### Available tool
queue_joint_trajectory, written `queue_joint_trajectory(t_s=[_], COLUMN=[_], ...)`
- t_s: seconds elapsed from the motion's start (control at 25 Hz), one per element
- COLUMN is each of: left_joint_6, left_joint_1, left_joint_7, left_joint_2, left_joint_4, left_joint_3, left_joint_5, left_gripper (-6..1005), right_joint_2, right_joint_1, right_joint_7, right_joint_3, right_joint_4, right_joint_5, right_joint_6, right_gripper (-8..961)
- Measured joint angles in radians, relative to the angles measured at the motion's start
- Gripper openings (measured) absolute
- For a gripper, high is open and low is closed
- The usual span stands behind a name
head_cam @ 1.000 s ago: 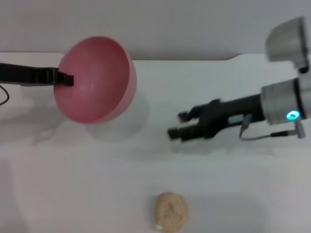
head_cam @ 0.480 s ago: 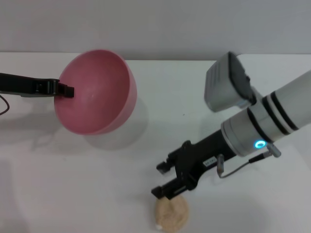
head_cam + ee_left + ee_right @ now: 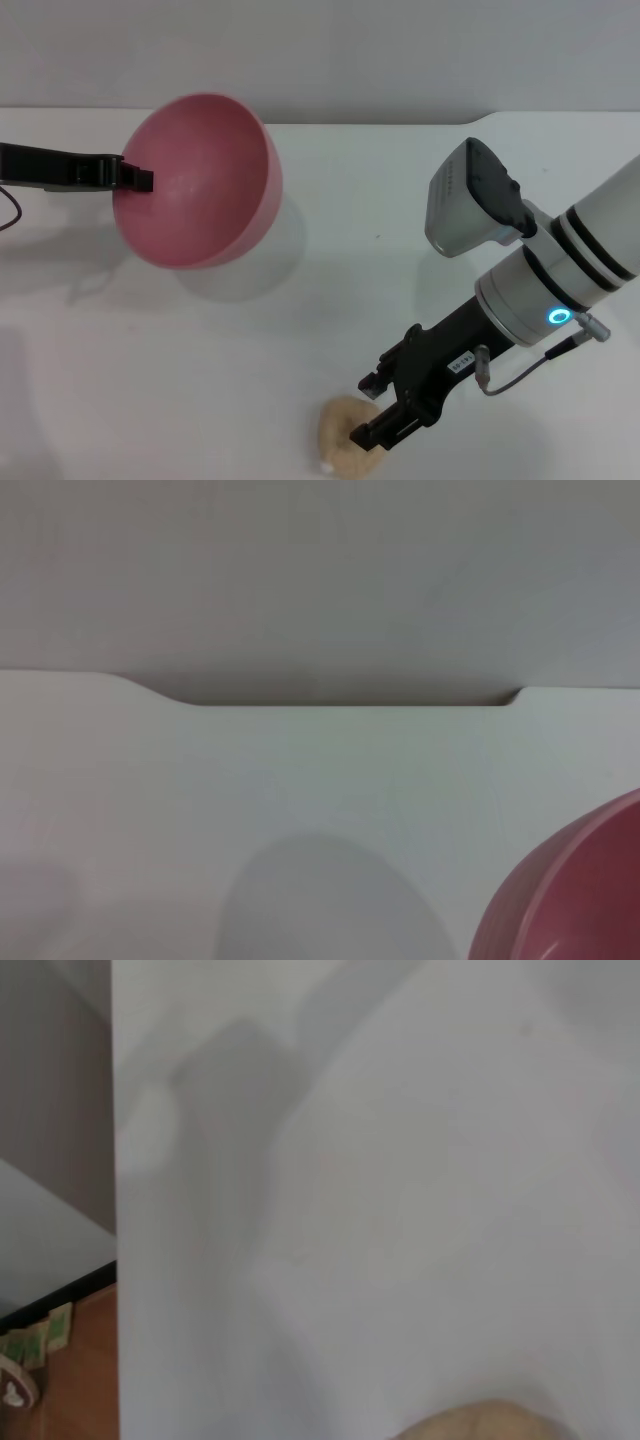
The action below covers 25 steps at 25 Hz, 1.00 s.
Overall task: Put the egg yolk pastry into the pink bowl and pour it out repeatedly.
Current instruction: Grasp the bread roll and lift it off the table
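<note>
- Right gripper: positioned low at the near edge of the white table, fingers spread apart, straddling the egg yolk pastry at its right side. One finger lies over the pastry's top; firm contact cannot be confirmed.
- Left gripper: clamped on the left rim of the pink bowl, holding it raised and tilted so the opening faces the head camera.
- Egg yolk pastry: one piece, pale beige-tan, rounded, matte surface. It rests on the table at the near edge, well apart from the bowl.
- Pink bowl: one piece, deep, round, plain pink, slightly glossy. Nothing shows inside it.
- Visibility limits: the pastry's lower edge is cut off in the head view, and its right part is covered by the gripper. The right wrist view shows only a sliver of the pastry. The left wrist view shows only a section of the bowl.
</note>
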Motion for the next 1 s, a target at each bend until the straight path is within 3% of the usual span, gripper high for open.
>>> queue_joint_trajectory(t_s=[0.52, 1.0], left_joint_6=[0.024, 0.028], left_joint_1=[-0.004, -0.006], left_joint_7=[0.003, 0.005], left_joint_2=[-0.002, -0.003], left_joint_4=[-0.001, -0.001], left_joint_3=[0.0, 0.0], left_joint_5=[-0.001, -0.002], left_gripper=[-1, -1], right_joint_2=[0.012, 0.016], right_joint_1=[0.005, 0.023], right_joint_7=[0.0, 0.0], right_joint_3=[-0.062, -0.169], right_joint_4=[0.001, 0.007], right_joint_5=[-0.008, 0.04], right_joint_6=[0.059, 0.105], right_gripper=[656, 563])
